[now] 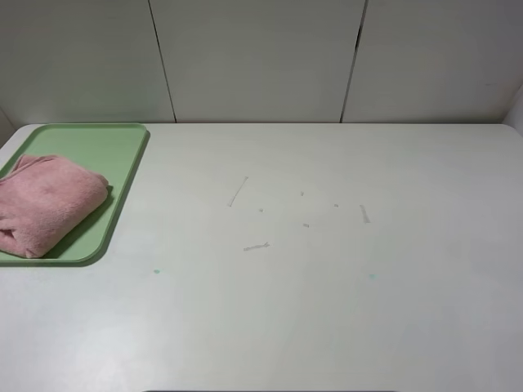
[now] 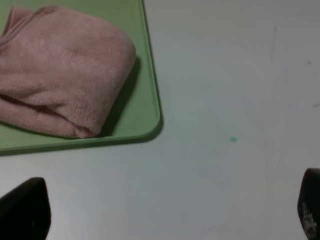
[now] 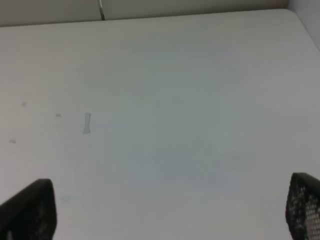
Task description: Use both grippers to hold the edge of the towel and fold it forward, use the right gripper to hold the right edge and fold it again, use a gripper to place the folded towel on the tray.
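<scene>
The pink towel (image 1: pixel 45 206) lies folded into a thick bundle on the light green tray (image 1: pixel 114 147) at the table's far left. The left wrist view shows the same towel (image 2: pixel 60 70) on the tray (image 2: pixel 145 105), near the tray's corner. My left gripper (image 2: pixel 167 215) is open and empty, its black fingertips (image 2: pixel 25 210) wide apart over bare table short of the tray. My right gripper (image 3: pixel 170 210) is open and empty over bare table, its fingertips (image 3: pixel 30 210) at the view's edges. Neither arm shows in the exterior high view.
The white table (image 1: pixel 327 286) has a few faint scuff marks (image 1: pixel 255 246) near the middle and small teal specks (image 1: pixel 372 276). White wall panels (image 1: pixel 253 57) stand behind the table's back edge.
</scene>
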